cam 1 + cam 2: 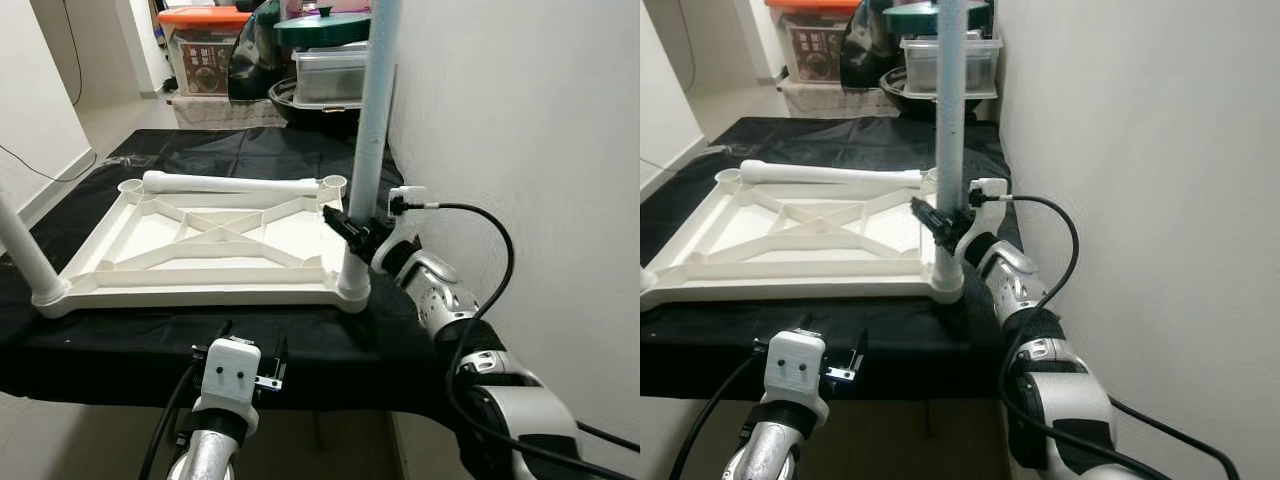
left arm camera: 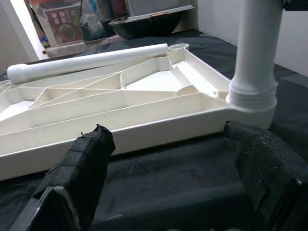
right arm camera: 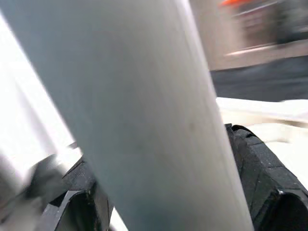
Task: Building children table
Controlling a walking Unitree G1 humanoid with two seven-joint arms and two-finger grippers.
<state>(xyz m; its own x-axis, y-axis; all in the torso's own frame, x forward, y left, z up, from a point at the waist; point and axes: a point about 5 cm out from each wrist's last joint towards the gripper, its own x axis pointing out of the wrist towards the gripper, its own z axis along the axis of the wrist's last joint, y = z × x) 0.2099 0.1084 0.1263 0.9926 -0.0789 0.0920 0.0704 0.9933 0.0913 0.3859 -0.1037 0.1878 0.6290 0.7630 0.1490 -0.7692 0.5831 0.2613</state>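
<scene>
Tabletop: your white tabletop point(image 1: 215, 235) lies upside down, ribs up, on the black cloth point(image 1: 120, 340)
Upright leg: the leg point(image 1: 372, 140) stands in the near right corner socket point(image 1: 352, 290), and a second leg point(image 1: 25, 250) stands at the near left corner
Spare leg: one loose leg point(image 1: 230, 183) lies flat along the far rim
Right gripper: your right gripper point(image 1: 352, 232) is pinching the upright leg low down, a finger either side of it
Left gripper: your left gripper point(image 1: 250, 358) hangs low before the table's front edge, fingers point(image 2: 86, 159) spread, holding nothing
Risk: if you lean on that leg off-axis, I reckon it jams crooked or tips the tabletop
Wall: the wall point(image 1: 520, 120) sits just beside your right arm, so little elbow room there
Open room: you've free space out to the left and over the tabletop's middle
</scene>
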